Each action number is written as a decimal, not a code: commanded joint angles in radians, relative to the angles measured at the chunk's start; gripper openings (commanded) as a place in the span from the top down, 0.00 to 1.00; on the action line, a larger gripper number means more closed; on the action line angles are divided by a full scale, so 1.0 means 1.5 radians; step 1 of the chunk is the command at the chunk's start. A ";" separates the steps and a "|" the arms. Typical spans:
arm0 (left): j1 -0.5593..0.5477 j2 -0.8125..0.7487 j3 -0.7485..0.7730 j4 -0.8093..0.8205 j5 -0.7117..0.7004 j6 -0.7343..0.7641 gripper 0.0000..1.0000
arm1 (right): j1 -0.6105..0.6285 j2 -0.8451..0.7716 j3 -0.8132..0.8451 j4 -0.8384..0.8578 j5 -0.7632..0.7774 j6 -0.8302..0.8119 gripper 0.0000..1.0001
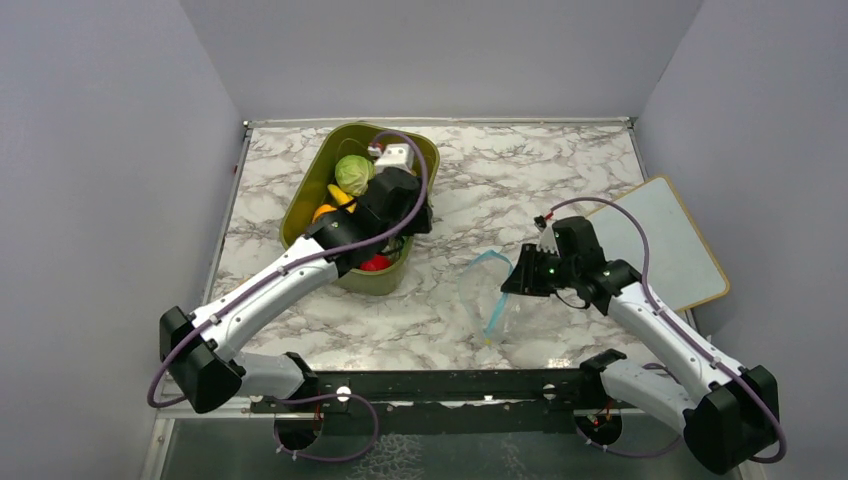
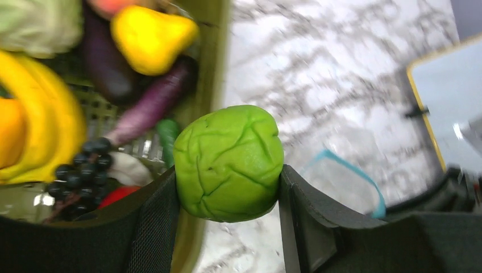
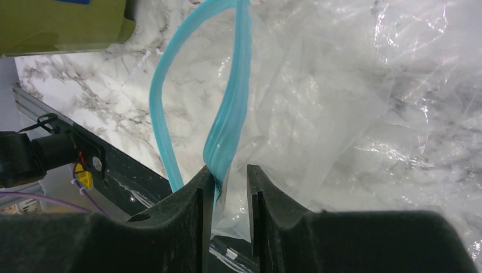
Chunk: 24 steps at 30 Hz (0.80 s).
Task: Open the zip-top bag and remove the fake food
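Note:
My left gripper (image 2: pixel 227 176) is shut on a light green round piece of fake food (image 2: pixel 227 162) and holds it above the right rim of the olive bin (image 2: pixel 219 57). Inside the bin lie a yellow pear (image 2: pixel 150 37) and a dark purple eggplant (image 2: pixel 105 62). The clear zip-top bag (image 1: pixel 495 305) lies on the marble table with its teal zipper strip (image 3: pixel 230 108) parted. My right gripper (image 3: pixel 230 176) is at the bag's mouth edge. Its jaws stand a narrow gap apart with the strip's end and some film between them, the strip against the left finger.
The bin (image 1: pixel 300 200) stands at the back left and also holds a pale cabbage (image 1: pixel 353 173), a banana bunch (image 2: pixel 40 114), dark grapes (image 2: pixel 79 170) and a red piece. A white board with a wooden edge (image 1: pixel 665 240) lies at the right. A black rail (image 1: pixel 440 385) runs along the near edge.

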 commanded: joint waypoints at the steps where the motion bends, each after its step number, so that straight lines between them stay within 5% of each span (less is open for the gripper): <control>1: 0.096 -0.035 -0.014 -0.007 -0.006 0.016 1.00 | 0.000 -0.010 -0.024 0.006 -0.006 0.009 0.73; 7: 0.209 -0.034 -0.094 -0.012 0.094 -0.006 0.96 | 0.000 -0.022 -0.025 0.003 -0.013 0.009 0.72; 15: 0.237 -0.026 -0.148 -0.003 0.158 -0.019 0.82 | 0.000 -0.031 -0.017 0.001 -0.021 0.006 0.71; 18: 0.240 -0.030 -0.149 -0.004 0.159 -0.021 0.63 | 0.000 -0.025 -0.011 -0.005 -0.021 0.003 0.70; 21: 0.244 -0.036 -0.143 -0.009 0.154 -0.023 0.30 | 0.000 -0.030 0.007 -0.012 -0.057 -0.033 0.65; 24: 0.245 -0.056 -0.139 -0.010 0.138 -0.030 0.10 | 0.000 -0.060 0.022 -0.001 -0.090 -0.067 0.61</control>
